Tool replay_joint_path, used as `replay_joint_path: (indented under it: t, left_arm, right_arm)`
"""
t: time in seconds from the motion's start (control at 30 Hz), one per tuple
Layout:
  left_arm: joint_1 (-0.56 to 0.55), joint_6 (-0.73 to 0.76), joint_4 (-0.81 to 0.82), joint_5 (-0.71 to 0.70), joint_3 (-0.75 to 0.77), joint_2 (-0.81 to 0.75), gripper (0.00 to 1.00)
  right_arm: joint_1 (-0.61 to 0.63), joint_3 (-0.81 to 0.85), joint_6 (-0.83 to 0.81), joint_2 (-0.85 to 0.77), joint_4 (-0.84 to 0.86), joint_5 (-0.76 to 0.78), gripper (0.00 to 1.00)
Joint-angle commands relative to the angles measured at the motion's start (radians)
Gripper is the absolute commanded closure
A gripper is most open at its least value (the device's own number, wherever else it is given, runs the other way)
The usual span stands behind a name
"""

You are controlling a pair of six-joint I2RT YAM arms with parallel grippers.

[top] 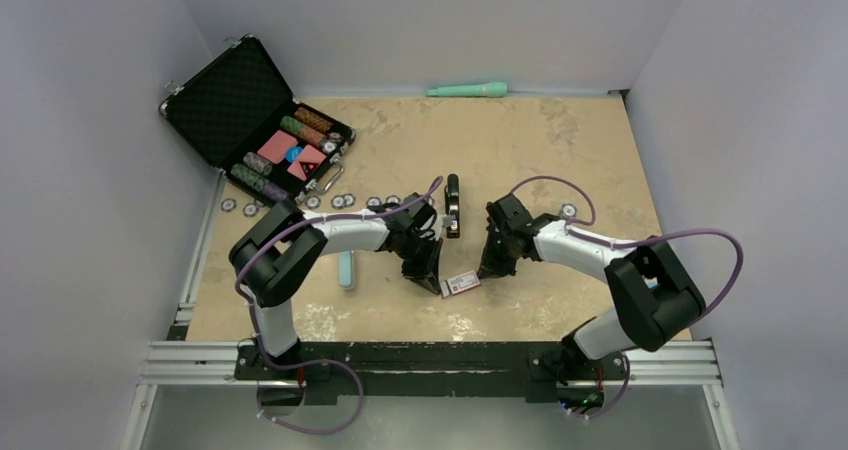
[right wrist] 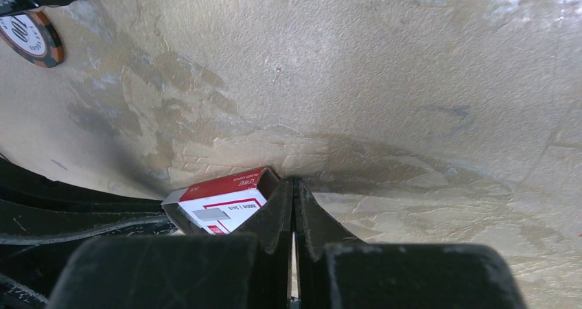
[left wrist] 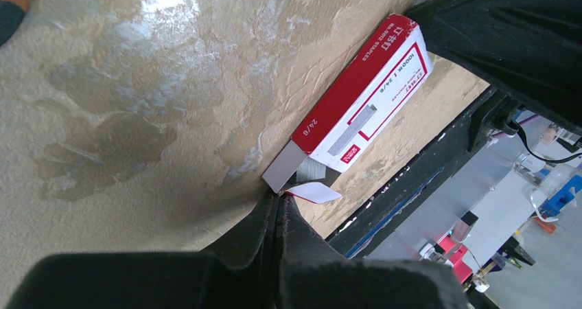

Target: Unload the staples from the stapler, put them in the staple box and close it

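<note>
The black stapler (top: 452,200) lies on the table between the two arms, pointing front to back, with neither gripper touching it. The staples are partly visible. A red-and-white box (top: 461,284) lies in front of it. My left gripper (top: 438,286) is shut, and in the left wrist view its tips (left wrist: 278,199) touch the spread flaps at the open end of the box (left wrist: 364,93), where a grey block (left wrist: 312,170) shows inside. My right gripper (top: 488,269) is also shut, and its tips (right wrist: 294,181) rest against the other end of the box (right wrist: 219,202).
An open black case (top: 225,95) with poker chips stands at the back left. Several loose chips (top: 340,201) lie in a row in front of it, and one chip (top: 568,210) lies by the right arm. A pale blue bar (top: 346,268) lies near the left arm, and a teal tool (top: 467,90) at the back wall.
</note>
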Motion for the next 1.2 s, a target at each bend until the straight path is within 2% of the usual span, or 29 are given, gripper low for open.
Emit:
replay_joint_path:
  t: [0.0,1.17]
  left_arm:
    - [-0.006,0.020,0.003,-0.040,0.001,-0.015,1.00]
    - [-0.004,0.031,-0.007,-0.064,-0.001,-0.023,1.00]
  right_arm:
    - [0.017,0.003,-0.017,0.034,-0.011,0.005,1.00]
    - [0.073,0.034,-0.034,0.123,0.007,-0.044,1.00]
